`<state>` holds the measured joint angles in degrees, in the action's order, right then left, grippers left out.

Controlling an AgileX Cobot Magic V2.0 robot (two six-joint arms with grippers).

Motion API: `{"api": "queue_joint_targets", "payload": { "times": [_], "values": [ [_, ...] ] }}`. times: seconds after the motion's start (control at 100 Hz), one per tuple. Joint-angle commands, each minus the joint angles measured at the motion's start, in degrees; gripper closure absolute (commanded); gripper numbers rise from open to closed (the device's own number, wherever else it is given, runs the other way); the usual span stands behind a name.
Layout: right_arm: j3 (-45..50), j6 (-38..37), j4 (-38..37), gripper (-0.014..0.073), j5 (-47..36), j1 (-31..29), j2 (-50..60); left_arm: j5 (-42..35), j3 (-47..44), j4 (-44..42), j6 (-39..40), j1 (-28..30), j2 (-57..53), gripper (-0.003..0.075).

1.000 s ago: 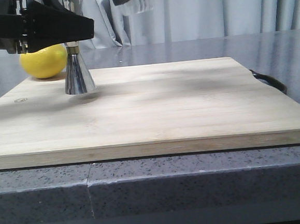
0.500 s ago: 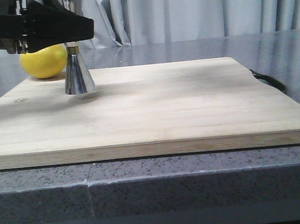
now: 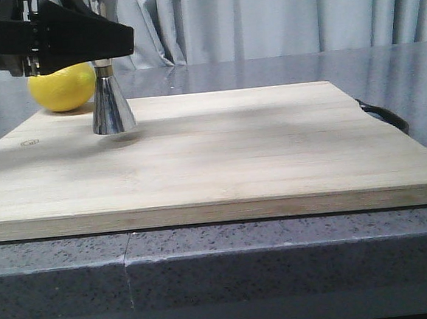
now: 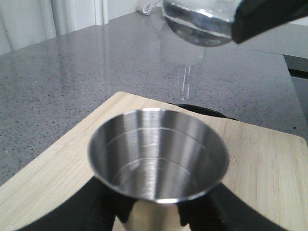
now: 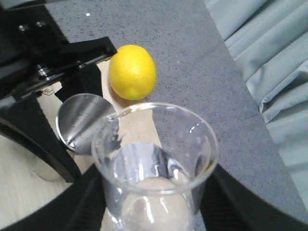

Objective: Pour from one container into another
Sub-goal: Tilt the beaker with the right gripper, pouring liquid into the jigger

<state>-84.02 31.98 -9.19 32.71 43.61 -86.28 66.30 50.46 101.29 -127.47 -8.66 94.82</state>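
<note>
Since a second ago the dark blurred shape at the top of the front view has gone, and the left arm with the jigger has stayed as it was. In the front view the left gripper (image 3: 99,37) is closed on the upper cone of the steel jigger (image 3: 111,105), whose lower cone hangs just above the wooden cutting board (image 3: 221,159) near its far left corner, with a lemon (image 3: 62,87) just behind it on the grey counter (image 3: 280,69); a dark loop (image 3: 384,114) shows at the board's right edge. In the left wrist view the jigger (image 4: 158,153) is seen from above, its open cup gripped on both sides by the black fingers (image 4: 103,211), and the base of the clear beaker (image 4: 199,21) hangs above and beyond it. In the right wrist view the right gripper (image 5: 154,211) is closed around the lower part of the beaker (image 5: 155,159), which is tilted in the air over the jigger's (image 5: 83,122) side of the board, the lemon (image 5: 132,72) beyond.
</note>
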Motion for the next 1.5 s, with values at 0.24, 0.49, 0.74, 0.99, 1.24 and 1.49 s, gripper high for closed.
{"api": "queue_joint_targets", "payload": {
  "times": [0.24, 0.49, 0.74, 0.99, 1.24, 1.49],
  "values": [
    [-2.17, 4.03, -5.69, 0.026, -3.86, 1.81, 2.76, 5.14, 1.68, 5.49, 0.33, -0.44, -2.63, 0.0447],
    [-2.17, 4.03, -10.25, 0.026, -4.37, 1.94, 1.76, 5.14, 1.68, 5.49, 0.33, -0.44, -2.63, 0.0447],
    [-2.17, 4.03, -13.6, 0.026, -6.05, 2.07, 0.09, 5.14, 1.68, 5.49, 0.33, -0.44, -2.63, 0.0447],
    [-2.17, 4.03, -18.72, 0.026, -7.14, 2.07, -1.74, 5.14, 1.68, 5.49, 0.33, -0.44, -2.63, 0.0447],
    [-2.17, 5.51, -20.59, 0.026, -8.59, 2.07, -2.25, 5.14, 1.68, 5.49, 0.33, -0.44, -2.63, 0.0447],
    [-2.17, 9.42, -20.72, 0.026, -8.98, 3.38, -2.25, 5.14, 1.68, 5.49, 0.33, -0.44, -2.63, 0.0447]
  ]
}}
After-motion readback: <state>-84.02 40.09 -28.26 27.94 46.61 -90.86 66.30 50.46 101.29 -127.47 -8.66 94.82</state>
